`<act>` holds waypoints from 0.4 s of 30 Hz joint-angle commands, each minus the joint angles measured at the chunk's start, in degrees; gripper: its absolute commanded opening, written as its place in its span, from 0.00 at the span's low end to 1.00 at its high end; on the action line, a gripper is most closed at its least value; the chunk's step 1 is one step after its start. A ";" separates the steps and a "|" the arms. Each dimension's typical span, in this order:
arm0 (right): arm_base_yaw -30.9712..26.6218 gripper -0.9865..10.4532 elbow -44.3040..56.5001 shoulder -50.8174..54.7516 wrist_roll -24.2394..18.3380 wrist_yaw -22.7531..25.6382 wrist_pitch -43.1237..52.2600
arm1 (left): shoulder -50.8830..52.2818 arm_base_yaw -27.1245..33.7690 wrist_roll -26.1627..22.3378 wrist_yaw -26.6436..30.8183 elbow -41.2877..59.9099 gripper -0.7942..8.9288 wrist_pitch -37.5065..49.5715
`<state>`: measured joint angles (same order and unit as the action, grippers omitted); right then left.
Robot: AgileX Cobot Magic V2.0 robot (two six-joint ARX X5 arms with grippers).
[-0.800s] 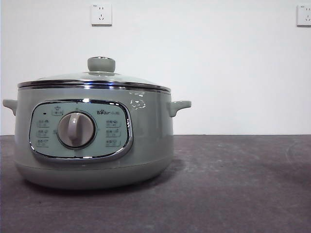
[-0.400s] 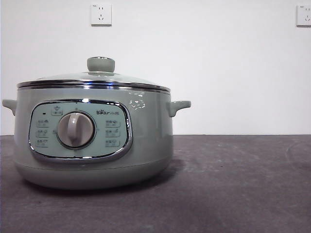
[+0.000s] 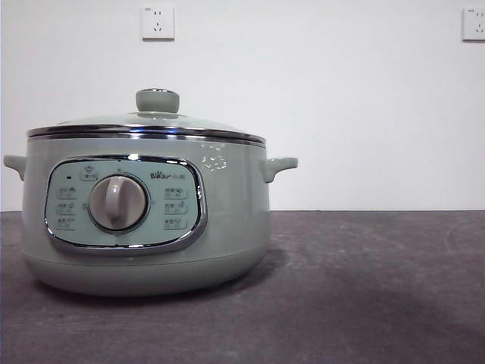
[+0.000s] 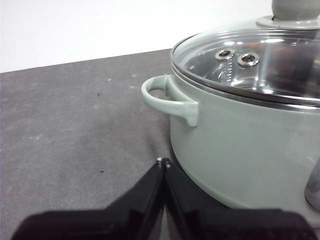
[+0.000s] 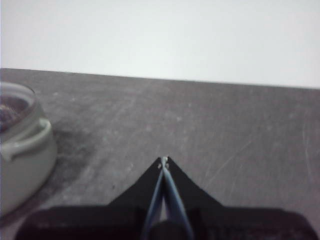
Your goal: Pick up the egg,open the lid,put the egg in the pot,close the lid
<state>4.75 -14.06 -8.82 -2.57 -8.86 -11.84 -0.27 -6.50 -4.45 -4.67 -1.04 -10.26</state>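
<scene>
Only the right pincer's budged since a second ago. Left pincer (image 4: pixel 163 162) is pinched shut on nothing, low by the pot (image 4: pixel 250 150) under its side handle (image 4: pixel 170 100). Right pincer (image 5: pixel 163 161) is closed too, empty, well apart. Lid (image 3: pixel 148 125) sits on the pot, on the desk (image 3: pixel 364 288).

The pot (image 3: pixel 227 227) is pale sage green all over, side handles (image 3: pixel 279 166) included. Its control panel (image 3: pixel 125 203) is a lighter mint tone inside a shiny chrome frame, with faint grey button markings around a grey-beige dial (image 3: pixel 118 203) and a small white pattern of specks just beside the panel. On the pot, the lid (image 4: pixel 260 65) is clear glass with a bright steel rim, two small steel vents and a grey-green knob (image 3: pixel 158 100). The counter (image 3: pixel 364 288) under the pot is dark grey and mottled. Behind the pot the wall (image 3: pixel 341 106) is plain white, carrying white sockets (image 3: pixel 158 23). The left hand (image 4: pixel 164 162) and right hand (image 5: pixel 164 160) are black.
</scene>
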 commanded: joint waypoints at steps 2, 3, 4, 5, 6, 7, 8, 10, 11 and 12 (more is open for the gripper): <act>-0.09 0.09 6.12 3.56 2.97 0.15 2.84 | 0.17 0.20 0.35 0.11 0.83 0.08 -0.02; -0.09 0.09 7.41 4.20 3.39 0.20 3.72 | 0.17 0.20 0.37 0.09 0.83 0.08 0.00; -0.09 0.09 8.74 4.87 3.80 0.20 4.52 | 0.17 0.20 0.37 0.11 0.83 0.08 0.00; -0.09 0.09 9.77 5.46 4.33 0.20 5.18 | 0.17 0.20 0.35 0.11 0.83 0.08 -0.02; -0.09 0.09 10.97 6.19 5.05 0.17 5.97 | 0.17 0.20 0.35 0.11 0.83 0.08 -0.02; -0.09 0.09 11.67 6.69 5.60 0.17 6.23 | 0.17 0.20 0.37 0.11 0.83 0.08 -0.02; -0.09 0.09 12.28 7.23 5.99 0.17 6.23 | 0.17 0.20 0.35 0.11 0.83 0.08 0.00; -0.09 0.09 13.25 8.11 6.51 0.17 6.23 | 0.17 0.20 0.37 0.11 0.83 0.08 -0.02; -0.09 0.09 13.68 8.52 6.84 0.17 6.21 | 0.17 0.20 0.37 0.11 0.83 0.08 0.00; -0.09 0.09 13.73 8.79 7.13 0.22 5.09 | 0.17 0.20 0.37 0.11 0.83 0.08 0.00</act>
<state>4.75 -0.97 -0.34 3.14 -8.82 -6.85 -0.27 -6.50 -4.45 -4.67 -1.04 -10.26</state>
